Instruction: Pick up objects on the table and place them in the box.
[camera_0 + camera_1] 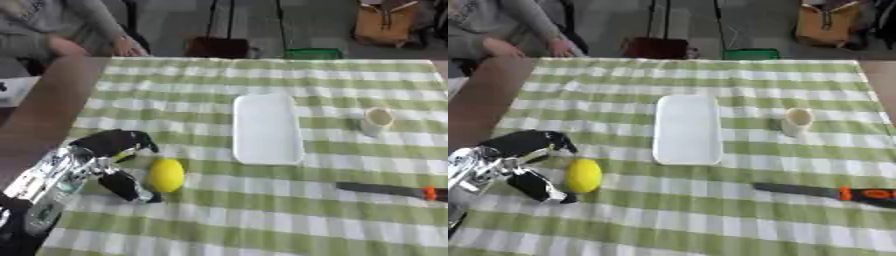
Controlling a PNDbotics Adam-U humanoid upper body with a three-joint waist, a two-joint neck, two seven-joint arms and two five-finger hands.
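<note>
The left hand [109, 162] sits low at the table's left edge, fingers and thumb spread apart around a yellow ball [165, 175] lying on the checked cloth [262, 210], not closed on it. A white tray [266, 129] lies mid-table, a cup [377, 120] to its right, a knife [824, 192] nearer.

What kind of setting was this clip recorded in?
Probably an indoor lab or demo room with a mock dining setup: a table under a green checked cloth holding a white tray, a ball and a knife.
</note>
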